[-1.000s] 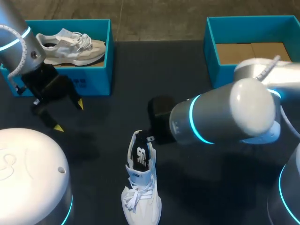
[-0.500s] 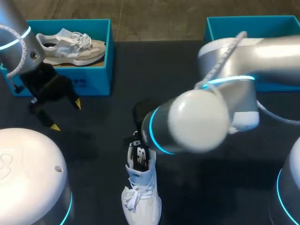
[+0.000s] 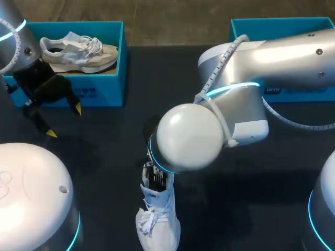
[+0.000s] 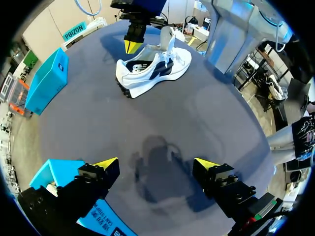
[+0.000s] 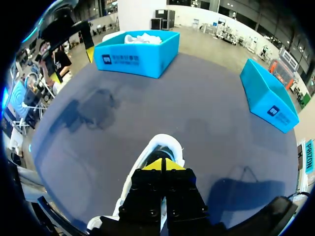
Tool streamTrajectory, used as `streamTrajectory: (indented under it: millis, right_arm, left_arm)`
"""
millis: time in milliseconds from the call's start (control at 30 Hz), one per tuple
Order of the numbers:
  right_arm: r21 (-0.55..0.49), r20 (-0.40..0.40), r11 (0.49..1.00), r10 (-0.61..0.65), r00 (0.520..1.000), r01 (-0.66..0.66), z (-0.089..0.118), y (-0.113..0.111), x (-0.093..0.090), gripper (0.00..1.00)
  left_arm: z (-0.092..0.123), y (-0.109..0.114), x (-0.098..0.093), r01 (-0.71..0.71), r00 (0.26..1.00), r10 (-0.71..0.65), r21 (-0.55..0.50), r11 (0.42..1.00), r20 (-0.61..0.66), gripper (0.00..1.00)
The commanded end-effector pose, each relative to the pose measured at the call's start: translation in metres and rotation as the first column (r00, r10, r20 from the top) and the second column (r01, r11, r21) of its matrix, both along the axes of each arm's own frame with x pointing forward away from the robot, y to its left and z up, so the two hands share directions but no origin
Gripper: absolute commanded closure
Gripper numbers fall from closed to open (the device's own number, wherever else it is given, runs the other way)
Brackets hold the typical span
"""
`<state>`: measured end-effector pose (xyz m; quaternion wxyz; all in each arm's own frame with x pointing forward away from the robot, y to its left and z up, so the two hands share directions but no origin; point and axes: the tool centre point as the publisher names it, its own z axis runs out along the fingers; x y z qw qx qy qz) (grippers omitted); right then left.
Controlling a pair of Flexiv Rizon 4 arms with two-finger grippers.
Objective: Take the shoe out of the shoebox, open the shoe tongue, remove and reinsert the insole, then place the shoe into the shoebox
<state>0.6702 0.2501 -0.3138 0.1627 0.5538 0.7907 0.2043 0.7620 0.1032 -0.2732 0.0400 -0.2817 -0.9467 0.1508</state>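
Right claw at the sneaker's mouth, left claw waiting wide.

Head view: the white lace-up sneaker (image 3: 157,222) lies out on the black table (image 3: 157,78), toe toward the robot. The silver right arm (image 3: 235,104) reaches past the middle and hides its own claw above the heel. The left gripper (image 3: 64,121) hangs just beside the teal cardboard shoebox (image 3: 99,94) that holds a second pale sneaker (image 3: 78,52), probably to stay clear of the work. Left wrist view: its fingers stand wide apart over bare table, holding nothing. Right wrist view: the right gripper (image 5: 163,164) has its yellow tips pressed together at the sneaker's opening, likely going for the tongue or insole. Whether anything thin is pinched cannot be told.
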Motion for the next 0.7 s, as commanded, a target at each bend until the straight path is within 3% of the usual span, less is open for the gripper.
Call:
streamTrajectory:
  millis: [33, 400, 700]
  right_arm:
    - [-0.023, 0.042, 0.994, -0.103, 0.994, 0.104, -0.018, 0.005, -0.008, 1.00]
    - [0.011, 0.026, 0.996, -0.092, 0.995, 0.092, -0.047, 0.006, 0.000, 1.00]
    - [-0.027, 0.049, 0.993, -0.115, 0.992, 0.117, -0.061, 0.010, 0.003, 1.00]
  left_arm:
    - [0.001, 0.000, 0.006, -0.004, 1.000, 0.004, 0.005, 1.000, -0.010, 0.00]
    - [0.002, 0.002, 0.010, -0.054, 0.998, 0.053, -0.004, 0.999, -0.027, 0.00]
    - [0.002, 0.002, 0.010, -0.054, 0.998, 0.053, -0.004, 0.999, -0.027, 0.00]
